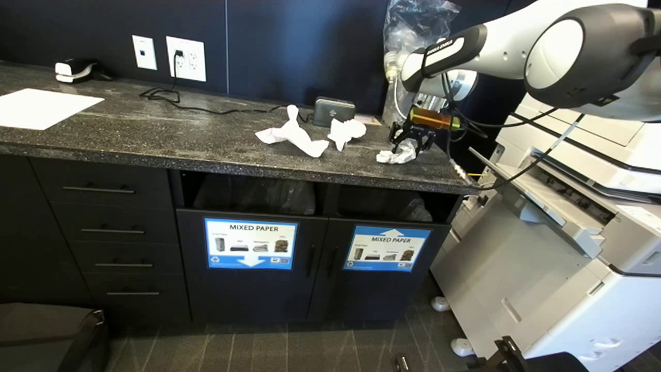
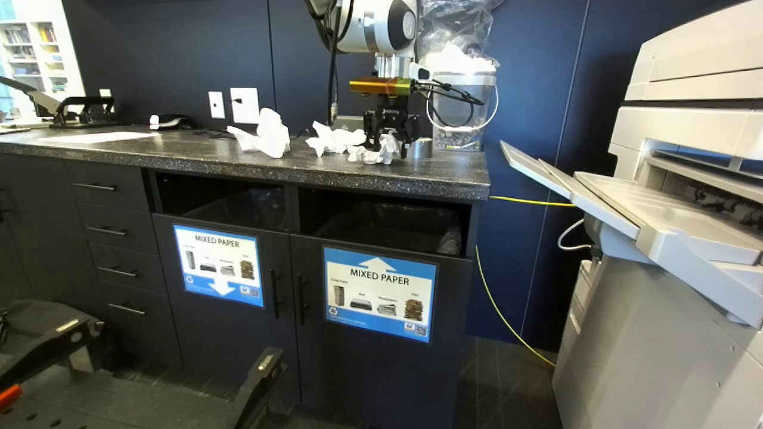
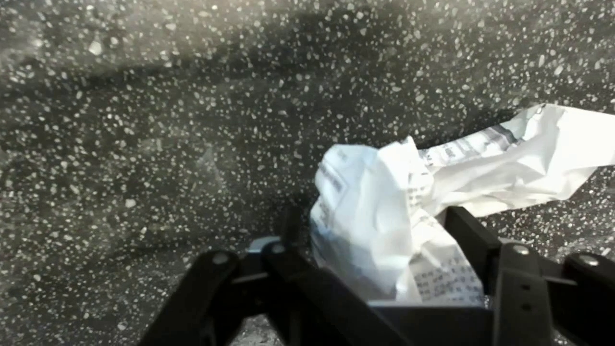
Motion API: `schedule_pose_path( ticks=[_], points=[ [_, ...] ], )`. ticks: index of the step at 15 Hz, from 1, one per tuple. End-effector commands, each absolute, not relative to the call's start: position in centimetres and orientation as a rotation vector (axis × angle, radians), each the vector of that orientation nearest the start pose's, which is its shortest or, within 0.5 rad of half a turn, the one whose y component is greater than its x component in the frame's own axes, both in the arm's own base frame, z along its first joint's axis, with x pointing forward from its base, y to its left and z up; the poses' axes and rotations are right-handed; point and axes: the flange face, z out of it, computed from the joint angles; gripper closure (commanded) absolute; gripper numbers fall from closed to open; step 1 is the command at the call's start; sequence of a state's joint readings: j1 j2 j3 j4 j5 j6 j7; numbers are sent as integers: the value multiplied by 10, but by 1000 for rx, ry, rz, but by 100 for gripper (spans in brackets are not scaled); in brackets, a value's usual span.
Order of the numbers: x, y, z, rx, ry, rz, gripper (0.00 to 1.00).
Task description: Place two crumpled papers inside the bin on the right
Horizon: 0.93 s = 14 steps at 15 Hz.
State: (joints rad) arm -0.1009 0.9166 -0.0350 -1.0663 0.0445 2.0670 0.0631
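Down at the countertop, my gripper (image 3: 376, 221) straddles a white crumpled paper (image 3: 365, 192) with print on it. In the wrist view the right finger (image 3: 473, 240) meets the paper, while a dark gap shows between it and the left finger; the jaws stand wide. A strip of the same paper trails to the right. In an exterior view this crumpled paper (image 1: 387, 156) rests at the counter's right end. To its left lie a second crumpled paper (image 1: 346, 132) and a longer, twisted one (image 1: 294, 135). The bin on the right (image 2: 390, 223) sits inside the cabinet opening below.
The counter's front edge (image 1: 248, 168) overhangs both bin openings. A dark box (image 1: 334, 111) stands behind the papers. Near the gripper are a tape roll (image 2: 423, 149) and a clear container (image 2: 462, 113) stuffed with white material. A printer (image 1: 516, 268) flanks the counter's right end.
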Motion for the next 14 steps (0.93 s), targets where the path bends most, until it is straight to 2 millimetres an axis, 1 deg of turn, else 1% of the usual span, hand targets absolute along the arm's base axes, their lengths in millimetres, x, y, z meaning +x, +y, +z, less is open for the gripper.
schedule_pose_path(
  ticks=[1, 5, 6, 7, 9, 10, 11, 14],
  points=[
    [783, -96, 288, -3089, 303, -165, 55],
    [783, -96, 288, -3093, 301, -155, 84],
    [782, -95, 287, -3097, 301, -147, 91],
    [782, -96, 287, -3097, 302, -139, 94],
    [780, -97, 287, -3104, 302, -117, 97],
    [778, -98, 288, -3109, 301, -99, 97],
    [776, -99, 289, -3113, 299, -81, 93],
    [766, -104, 293, -3127, 273, 6, 93]
  ],
)
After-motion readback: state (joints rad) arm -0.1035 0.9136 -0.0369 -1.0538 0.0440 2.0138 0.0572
